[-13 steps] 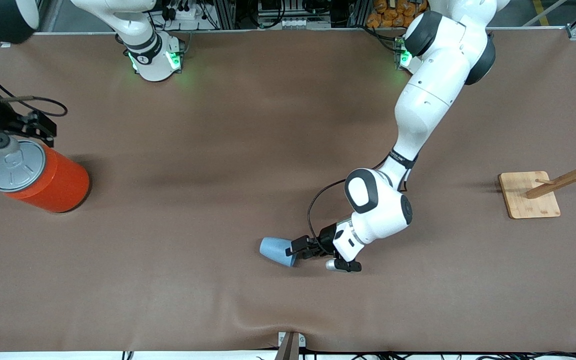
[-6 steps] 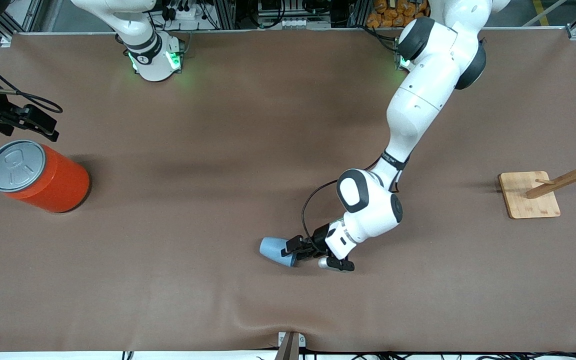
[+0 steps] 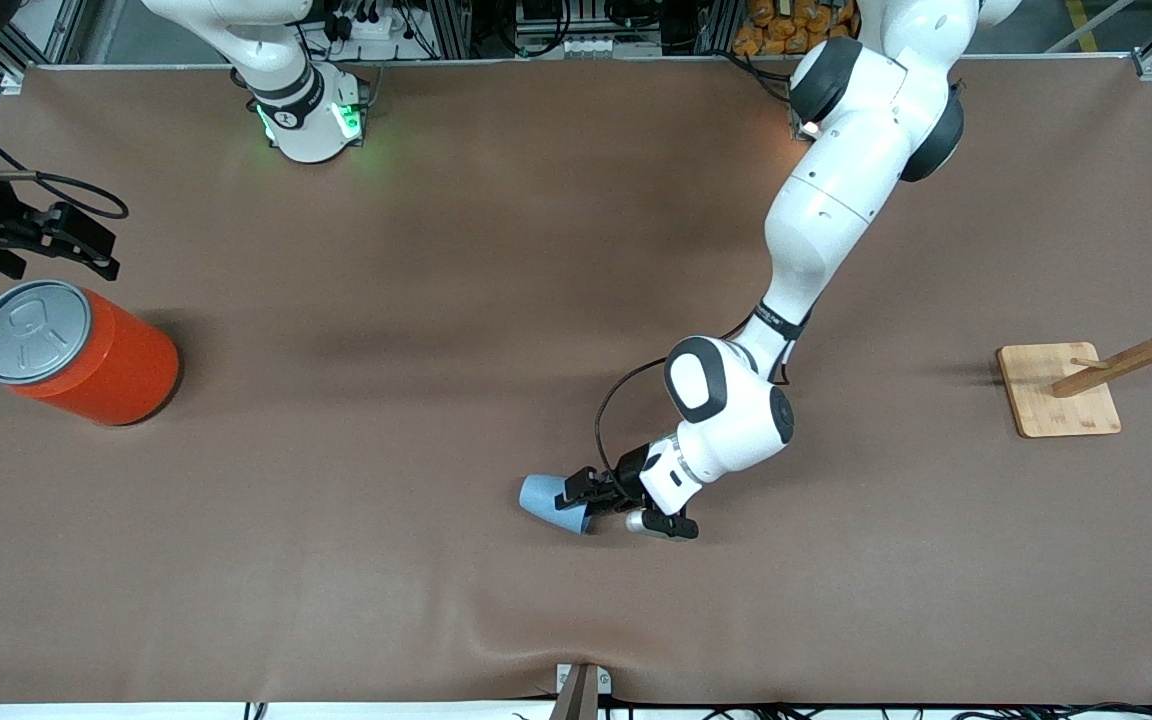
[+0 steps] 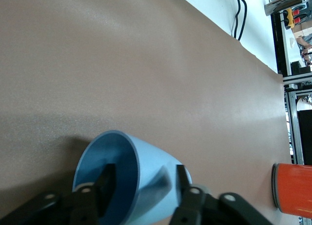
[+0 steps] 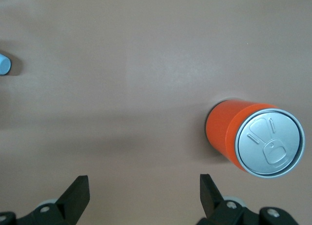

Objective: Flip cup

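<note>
Front view: left gripper (image 3: 576,497) reaching low over the table's middle, straddling the rim of the small light-blue tapered plastic cup (image 3: 542,499) lying on its side. Right gripper (image 3: 86,256) waiting above the tall orange can with grey lid (image 3: 86,358).

Left wrist view: fingers (image 4: 106,182) sitting one inside, one outside the cup (image 4: 156,175) wall, gripping not confirmed.

Right wrist view: jaws spread wide over the can (image 5: 253,137).

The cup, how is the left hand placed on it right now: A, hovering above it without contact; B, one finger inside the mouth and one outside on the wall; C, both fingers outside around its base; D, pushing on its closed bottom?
B: in the left wrist view the left hand straddles the rim of the cup, which lies on its side, one finger inside the dark-blue mouth, the other outside on the light-blue wall.
</note>
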Available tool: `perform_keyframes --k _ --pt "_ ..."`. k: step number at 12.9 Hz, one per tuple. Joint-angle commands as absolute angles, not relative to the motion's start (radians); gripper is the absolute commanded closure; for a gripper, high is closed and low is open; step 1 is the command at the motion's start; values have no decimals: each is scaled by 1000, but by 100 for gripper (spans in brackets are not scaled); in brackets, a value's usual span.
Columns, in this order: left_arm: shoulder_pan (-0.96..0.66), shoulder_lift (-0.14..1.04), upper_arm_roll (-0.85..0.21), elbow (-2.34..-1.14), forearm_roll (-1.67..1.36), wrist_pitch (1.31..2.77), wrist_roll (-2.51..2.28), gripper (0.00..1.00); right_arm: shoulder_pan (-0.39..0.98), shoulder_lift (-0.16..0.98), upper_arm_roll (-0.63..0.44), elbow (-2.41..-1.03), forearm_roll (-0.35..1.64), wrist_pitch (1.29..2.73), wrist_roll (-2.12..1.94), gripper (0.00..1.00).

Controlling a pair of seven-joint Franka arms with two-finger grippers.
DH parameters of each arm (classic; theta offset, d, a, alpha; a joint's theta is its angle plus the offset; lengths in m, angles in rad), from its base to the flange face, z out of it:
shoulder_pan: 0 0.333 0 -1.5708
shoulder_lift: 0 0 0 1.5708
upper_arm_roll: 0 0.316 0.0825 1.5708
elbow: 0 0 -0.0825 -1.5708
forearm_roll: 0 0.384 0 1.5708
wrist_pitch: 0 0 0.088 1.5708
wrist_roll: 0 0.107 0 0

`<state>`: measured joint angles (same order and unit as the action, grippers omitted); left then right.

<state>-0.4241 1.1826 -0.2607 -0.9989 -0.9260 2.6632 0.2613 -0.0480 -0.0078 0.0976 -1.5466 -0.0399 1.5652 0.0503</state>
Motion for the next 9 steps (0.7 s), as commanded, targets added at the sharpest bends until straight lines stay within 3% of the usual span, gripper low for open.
perform_keyframes --k 1,6,9 --pt "-433 1204 -256 -965 -946 2678 275 100 -67 -11 109 -1545 -15 1574 34 0" --pt "-405 1117 -245 -1008 -933 2669 270 100 -83 -12 106 -1551 -15 1562 26 0" --pt "-368 991 -233 -1095 -914 2663 268 100 -87 -9 106 -1552 -15 1563 23 0"
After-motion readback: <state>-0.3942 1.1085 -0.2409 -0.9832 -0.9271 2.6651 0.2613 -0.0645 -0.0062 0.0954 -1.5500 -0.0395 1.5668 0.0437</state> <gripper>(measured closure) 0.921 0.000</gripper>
